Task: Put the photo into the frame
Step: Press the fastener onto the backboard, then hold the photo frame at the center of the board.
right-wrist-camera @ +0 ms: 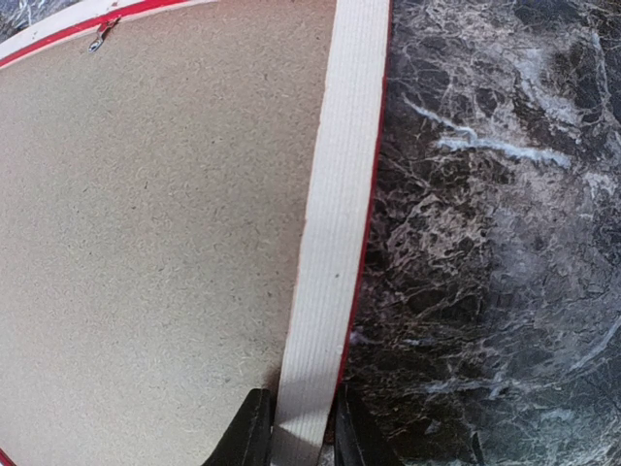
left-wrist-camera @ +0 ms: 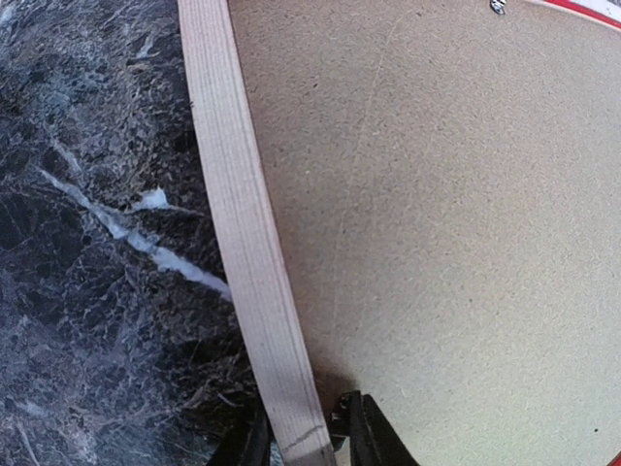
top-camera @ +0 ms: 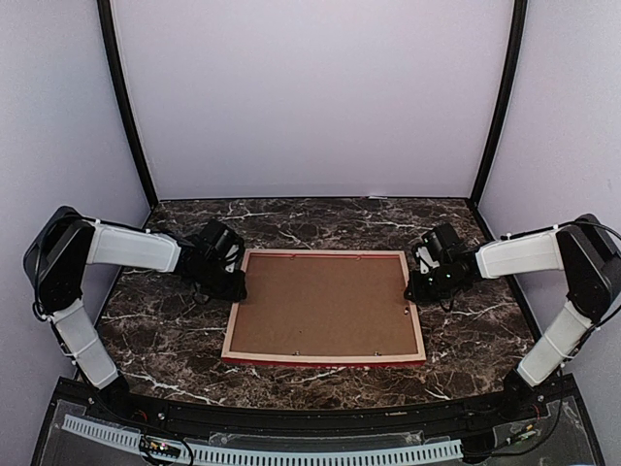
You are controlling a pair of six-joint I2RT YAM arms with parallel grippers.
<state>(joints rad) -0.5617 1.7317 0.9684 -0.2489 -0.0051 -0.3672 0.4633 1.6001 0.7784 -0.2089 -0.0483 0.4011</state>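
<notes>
Dark, white-veined marble bench (top-camera: 175,340) carrying one thin rectangular frame (top-camera: 324,356) of pale grained wood, red-edged, lying back up at centre and filled by one matte brown fibreboard backing panel (top-camera: 320,306). Left end effector (left-wrist-camera: 303,442) narrowly straddles the left rail, contact unclear; right end effector (right-wrist-camera: 303,432) pinches the right rail.

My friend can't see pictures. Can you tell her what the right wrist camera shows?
The right gripper pinches the pale wooden side of the frame, with one dark finger on each side of it. On the picture's left, the brown backing board sits inside the frame. On the picture's right is the dark marble table.
</notes>
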